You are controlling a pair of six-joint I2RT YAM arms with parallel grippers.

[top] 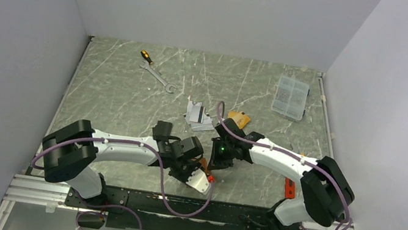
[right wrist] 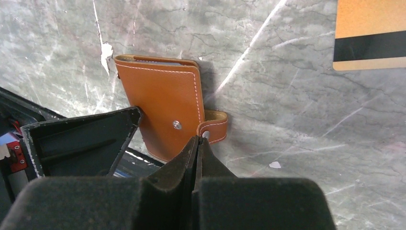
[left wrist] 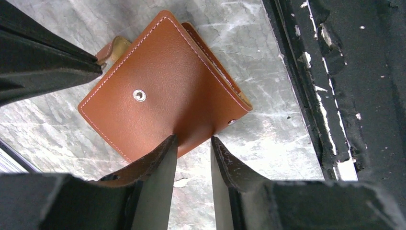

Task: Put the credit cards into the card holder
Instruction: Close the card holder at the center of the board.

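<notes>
My left gripper point(left wrist: 194, 143) stands narrowly parted at the edge of the folded card holder point(left wrist: 163, 86), which lies on the table point(left wrist: 268, 72) near the front rail point(left wrist: 335, 96). My right gripper point(right wrist: 198, 141) is pinched closed at its snap strap point(right wrist: 214, 125).

The left arm point(top: 122, 148) and right arm point(top: 281, 158) each had smooth white link shells between bulky black joint housings. A purple cable point(top: 162, 185) looped along each, held by pale ties. A green light point(top: 222, 149) glowed at the right wrist. The left pincer point(left wrist: 194, 143) and right pincer point(right wrist: 198, 141) had matte black, wedge-shaped fingers point(left wrist: 158, 177), scuffed and dusty.
</notes>
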